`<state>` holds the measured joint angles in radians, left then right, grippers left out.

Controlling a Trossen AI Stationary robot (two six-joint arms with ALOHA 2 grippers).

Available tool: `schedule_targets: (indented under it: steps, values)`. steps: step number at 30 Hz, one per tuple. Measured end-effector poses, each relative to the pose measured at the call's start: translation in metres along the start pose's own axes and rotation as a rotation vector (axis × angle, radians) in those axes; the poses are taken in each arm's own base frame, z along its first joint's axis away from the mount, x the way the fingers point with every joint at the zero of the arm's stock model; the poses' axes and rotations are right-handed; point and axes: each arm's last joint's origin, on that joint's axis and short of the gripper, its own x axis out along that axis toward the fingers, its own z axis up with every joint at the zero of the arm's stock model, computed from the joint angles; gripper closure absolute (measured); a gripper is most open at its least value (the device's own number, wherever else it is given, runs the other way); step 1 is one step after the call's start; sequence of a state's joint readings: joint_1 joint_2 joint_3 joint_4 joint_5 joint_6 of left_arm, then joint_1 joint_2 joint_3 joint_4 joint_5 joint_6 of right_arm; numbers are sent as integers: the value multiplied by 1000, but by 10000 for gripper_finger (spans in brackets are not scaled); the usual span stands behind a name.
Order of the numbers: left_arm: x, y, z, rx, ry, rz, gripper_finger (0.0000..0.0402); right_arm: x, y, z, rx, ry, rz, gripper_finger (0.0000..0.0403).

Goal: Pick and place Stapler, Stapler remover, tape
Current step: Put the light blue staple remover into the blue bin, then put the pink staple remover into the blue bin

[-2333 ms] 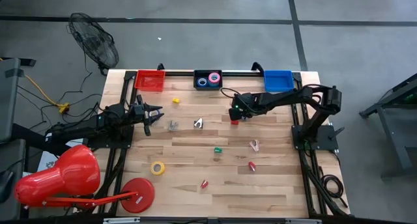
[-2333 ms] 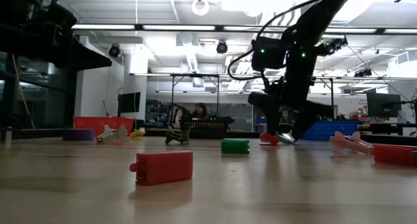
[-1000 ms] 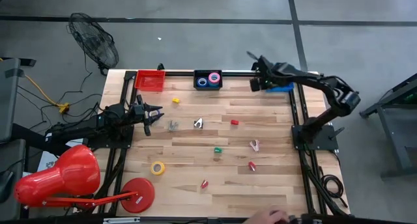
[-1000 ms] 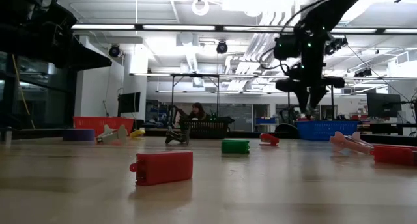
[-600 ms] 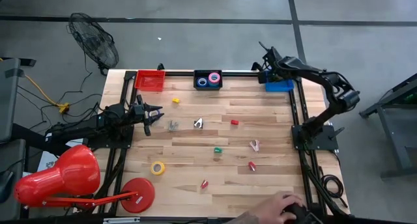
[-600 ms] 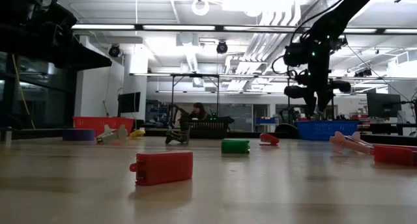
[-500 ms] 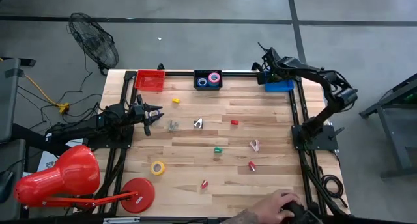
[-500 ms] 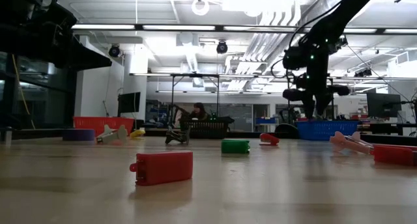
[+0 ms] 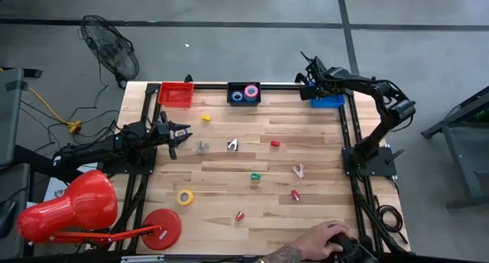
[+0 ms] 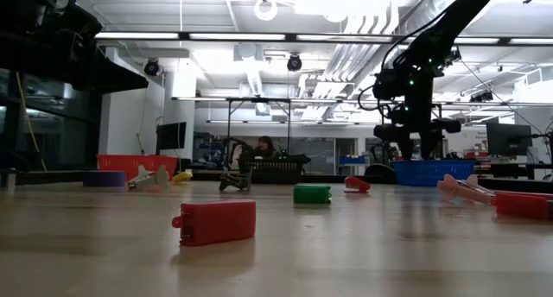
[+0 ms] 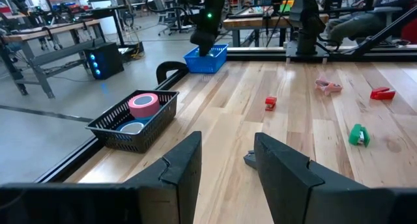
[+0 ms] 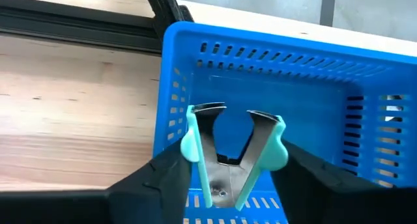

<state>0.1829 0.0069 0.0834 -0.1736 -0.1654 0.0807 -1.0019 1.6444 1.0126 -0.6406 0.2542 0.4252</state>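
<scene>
Right gripper [image 12: 231, 178] is hanging over the blue bin [image 12: 273, 68] at the desk's far right corner, fingers opening around a teal staple remover [image 12: 231, 155], claws pointing down into the bin so it will drop inside as I let go. Left gripper [image 11: 225, 162] is waiting near the desk's left edge, fingers parted, holding nothing. Tape rolls [image 9: 246, 92] are sitting in the black bin [image 9: 243, 101] at the far edge; one yellow roll [image 9: 185, 196] is lying toward the near left. Small staplers, red [image 9: 275, 143] and green [image 9: 256, 176], are lying mid-desk, not yet sorted.
</scene>
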Motion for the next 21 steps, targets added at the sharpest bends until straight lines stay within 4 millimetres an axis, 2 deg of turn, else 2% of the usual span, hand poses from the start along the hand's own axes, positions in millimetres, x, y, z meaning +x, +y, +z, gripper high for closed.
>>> schedule_targets:
  steps: [13, 21]
  values:
    - [0, 0, 0, 0, 0, 0, 263, 0, -1, -1, 16, -5, -28, 152]
    - [0, 0, 0, 0, 0, 0, 263, -17, -1, -1, 15, -48, -12, 137]
